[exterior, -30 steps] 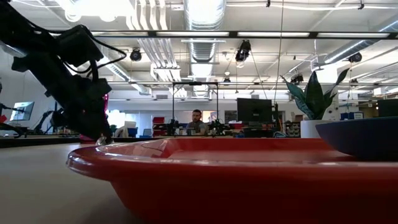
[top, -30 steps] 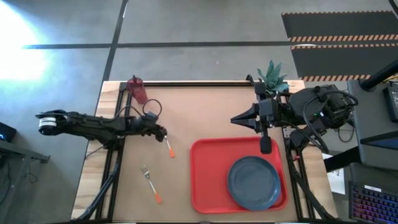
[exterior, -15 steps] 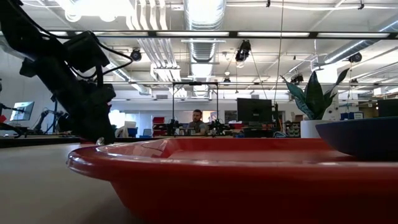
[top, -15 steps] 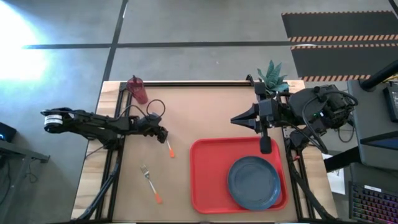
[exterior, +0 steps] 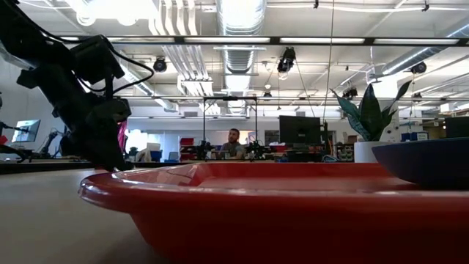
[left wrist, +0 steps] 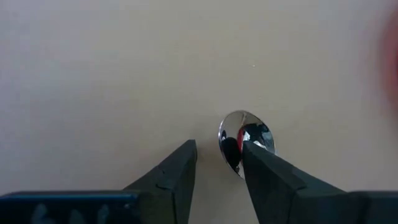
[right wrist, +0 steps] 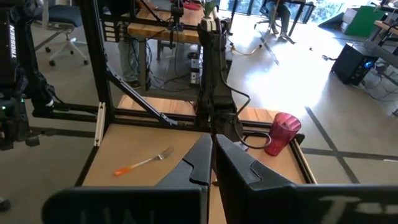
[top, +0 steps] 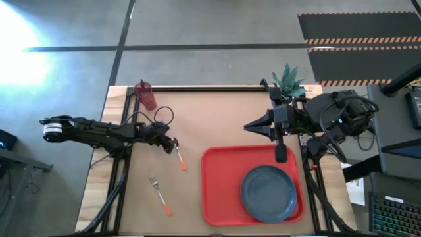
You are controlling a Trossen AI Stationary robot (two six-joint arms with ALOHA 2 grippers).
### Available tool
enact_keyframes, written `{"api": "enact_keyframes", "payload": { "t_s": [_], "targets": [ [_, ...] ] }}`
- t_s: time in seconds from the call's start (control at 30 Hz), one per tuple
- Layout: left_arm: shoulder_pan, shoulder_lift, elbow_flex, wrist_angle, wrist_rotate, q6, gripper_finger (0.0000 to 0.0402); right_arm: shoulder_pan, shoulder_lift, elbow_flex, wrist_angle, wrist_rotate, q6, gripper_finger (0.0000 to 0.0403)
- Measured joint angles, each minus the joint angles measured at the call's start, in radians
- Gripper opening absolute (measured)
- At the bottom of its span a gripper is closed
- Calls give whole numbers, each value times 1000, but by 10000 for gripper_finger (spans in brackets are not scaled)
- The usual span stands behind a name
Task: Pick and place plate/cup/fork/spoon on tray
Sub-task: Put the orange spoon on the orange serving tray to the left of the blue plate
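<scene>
Currently your left gripper (left wrist: pixel 217 163) straddles the spoon (left wrist: pixel 246 140) on the surface (top: pixel 217 118), fingers parted; right gripper (right wrist: pixel 212 163) closed, empty.

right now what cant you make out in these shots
- Spoon handle: in the left wrist view the left pincer fingers cover it; only the bowl shows.
- Pincer grip: the fingers straddle the spoon with a gap, so contact is unclear.
- Fork: missing from the low view, out of frame to the left.
- Plate: cut by the low view's edge.
</scene>
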Motion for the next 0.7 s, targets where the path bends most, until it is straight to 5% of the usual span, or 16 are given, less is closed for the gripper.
{"api": "enact_keyframes", "payload": {
  "t_s": [0.2, 0.4, 0.7],
  "targets": [
    [0, 0, -2, 7, -13, 0, 106, 0, 0, 0, 0, 1, 0, 9],
    [0, 0, -2, 28, -58, -10, 14, 0, 0, 0, 0, 34, 4, 9],
    [0, 1, -3, 85, -70, -5, 1, 0, 0, 0, -1, 52, 8, 9]
  ]
}}
